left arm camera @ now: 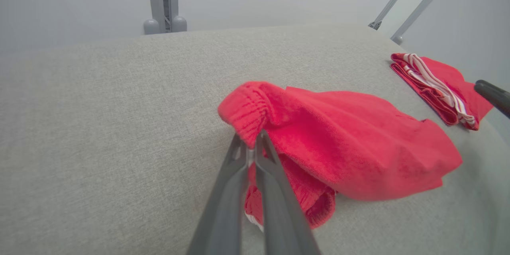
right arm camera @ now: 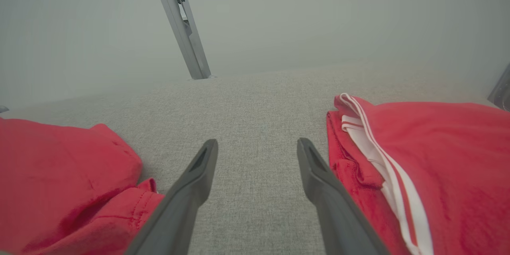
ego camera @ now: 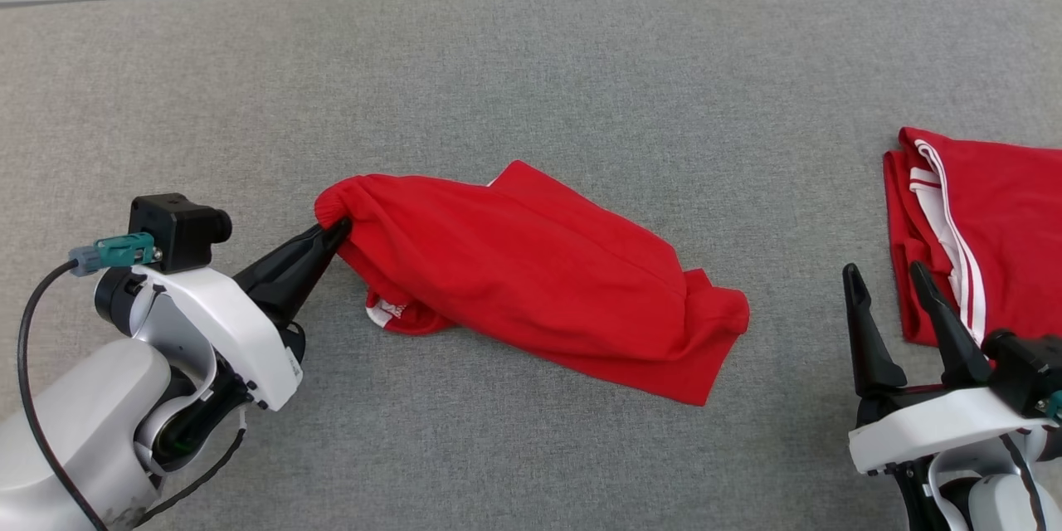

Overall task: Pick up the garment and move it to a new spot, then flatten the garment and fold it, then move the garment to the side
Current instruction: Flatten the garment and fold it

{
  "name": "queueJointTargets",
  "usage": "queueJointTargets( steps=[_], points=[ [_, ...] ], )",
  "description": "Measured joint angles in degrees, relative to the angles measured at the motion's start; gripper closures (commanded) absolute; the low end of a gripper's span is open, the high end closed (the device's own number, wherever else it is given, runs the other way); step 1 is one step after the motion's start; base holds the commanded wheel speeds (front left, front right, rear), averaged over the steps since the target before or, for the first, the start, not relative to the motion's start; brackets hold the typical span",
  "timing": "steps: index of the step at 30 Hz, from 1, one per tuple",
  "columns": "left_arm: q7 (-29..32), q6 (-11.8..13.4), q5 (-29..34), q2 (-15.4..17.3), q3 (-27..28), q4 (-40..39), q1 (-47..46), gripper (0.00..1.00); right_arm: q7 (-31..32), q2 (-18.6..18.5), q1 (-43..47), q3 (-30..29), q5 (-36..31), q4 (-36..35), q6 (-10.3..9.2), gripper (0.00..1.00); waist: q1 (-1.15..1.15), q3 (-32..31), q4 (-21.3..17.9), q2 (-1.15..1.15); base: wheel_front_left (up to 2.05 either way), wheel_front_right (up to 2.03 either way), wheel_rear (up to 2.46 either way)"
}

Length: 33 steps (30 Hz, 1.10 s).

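Observation:
A crumpled red garment (ego camera: pixel 539 274) lies in the middle of the grey table (ego camera: pixel 531 58). My left gripper (ego camera: pixel 336 231) is shut on its ribbed hem at the garment's left end, and that end is lifted a little. In the left wrist view the two fingers meet on the ribbed edge of the garment (left arm camera: pixel 342 143), with my left gripper (left arm camera: pixel 252 138) pinching the cloth. My right gripper (ego camera: pixel 886 275) stands open at the lower right with nothing between its fingers. In the right wrist view the right gripper (right arm camera: pixel 258 144) hovers over bare table, the garment (right arm camera: pixel 59 171) to its left.
A second red garment with white stripes (ego camera: pixel 983 224) lies folded at the table's right edge, close beside my right gripper; it also appears as the striped garment (right arm camera: pixel 430 159) and the striped garment (left arm camera: pixel 438 83). Metal frame posts (left arm camera: pixel 163 0) stand behind the table's far edge.

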Motion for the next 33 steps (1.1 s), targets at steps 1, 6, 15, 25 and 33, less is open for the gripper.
queueJointTargets(
  steps=[1, 6, 15, 25, 33],
  points=[
    [-0.71, -0.42, -0.14, -0.74, 0.05, 1.62, -0.02, 1.0, 0.0, 0.0, -0.1, -0.05, -0.01, 0.02, 0.0, 0.0, 0.0, 0.15, -0.05, 0.0, 0.0, 0.0, 0.0],
    [-4.38, -0.89, -0.69, -4.41, 0.71, 8.34, 0.01, 0.0, 0.01, 0.0, -0.69, -0.46, -0.09, -0.07, 0.01, 0.0, 0.0, 0.41, 0.46, 0.0, 0.0, 0.0, 0.0],
    [-10.78, 5.72, -1.07, -7.02, 4.46, 14.06, 2.55, 0.0, 0.23, 0.02, -0.81, -0.97, -0.48, -0.42, 0.0, 0.0, 0.0, -0.61, 3.05, 0.0, 0.0, 0.0, 0.0],
    [-12.65, 16.46, 14.83, -11.57, 25.16, 2.67, 9.96, 0.0, 0.52, 0.0, -1.25, -1.3, -2.19, -1.12, 0.01, 0.0, 0.0, -2.77, 5.6, 0.0, 0.0, 0.0, 0.0],
    [-12.65, 16.62, 31.16, -17.92, 38.32, -10.36, 20.21, 0.0, 0.82, 0.04, -1.75, -0.86, -3.37, -1.03, 0.01, 0.0, 0.0, -4.65, 5.89, 0.0, 0.0, 0.0, 0.0]
  ],
)
